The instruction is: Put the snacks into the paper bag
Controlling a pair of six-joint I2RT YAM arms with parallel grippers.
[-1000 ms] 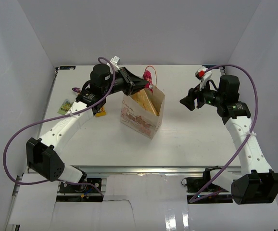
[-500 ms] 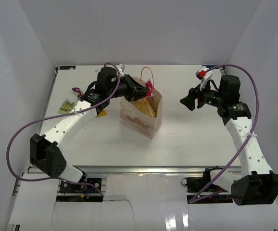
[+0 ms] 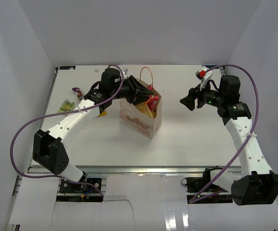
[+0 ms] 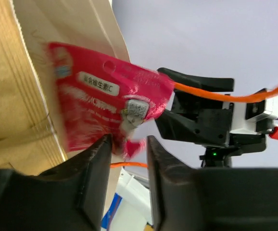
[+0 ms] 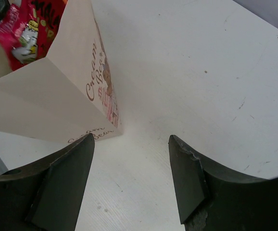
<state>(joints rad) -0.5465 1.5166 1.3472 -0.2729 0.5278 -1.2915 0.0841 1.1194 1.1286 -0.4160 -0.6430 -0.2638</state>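
Note:
The paper bag (image 3: 140,119) stands upright mid-table with its orange handle (image 3: 144,73) raised. A golden-yellow chip bag (image 3: 145,109) fills its inside. My left gripper (image 3: 145,96) hovers over the bag's mouth. In the left wrist view its jaws (image 4: 128,139) stand apart, and the blurred red-pink packet (image 4: 105,103) is slipping out past the fingertips, against the bag's inner wall (image 4: 14,86). The top view shows that packet (image 3: 152,102) at the bag's mouth. My right gripper (image 3: 186,102) hangs open to the right of the bag, nothing between its fingers (image 5: 132,144).
Left of the bag, a purple packet (image 3: 76,90), a light green packet (image 3: 66,105) and a yellow packet (image 3: 100,113) lie on the table, near the left arm. The right wrist view shows the bag's printed side (image 5: 57,96) and bare white table (image 5: 201,72).
My left gripper moved down to the bag's mouth and its jaws parted, so the red-pink packet is coming loose. The right arm has not moved.

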